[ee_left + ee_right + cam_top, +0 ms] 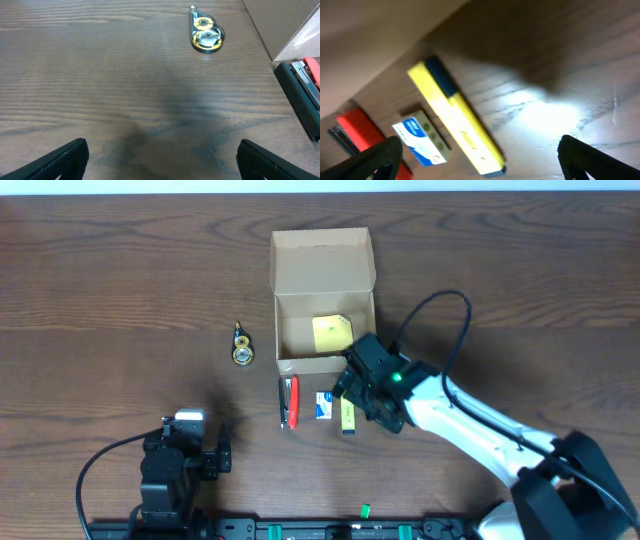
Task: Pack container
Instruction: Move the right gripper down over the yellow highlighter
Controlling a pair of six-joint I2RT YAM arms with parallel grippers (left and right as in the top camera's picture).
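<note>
Container (pixel 296 330): small tan-brown cardboard box, flap lid folded back, on the brown wooden table (pixel 120 270), holding a pale yellow square sticky-note pad (pixel 332 334).
Handling: I judge it light, thin-walled, crushable and prone to sliding; I would pinch a side wall's top edge.
My right pincer (pixel 350 385): released, empty, at the front wall, over a yellow plastic highlighter (pixel 455 120).
My left pincer (pixel 160 160): released, empty, well apart.

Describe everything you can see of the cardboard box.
The box is plain tan cardboard, rectangular, standing on the table toward its far side. Its hinged lid is open, folded back away from the robot. Inside, a yellow pad lies on the floor toward the right; the rest is bare. The right gripper sits over its near right corner; contact can't be told.
</note>
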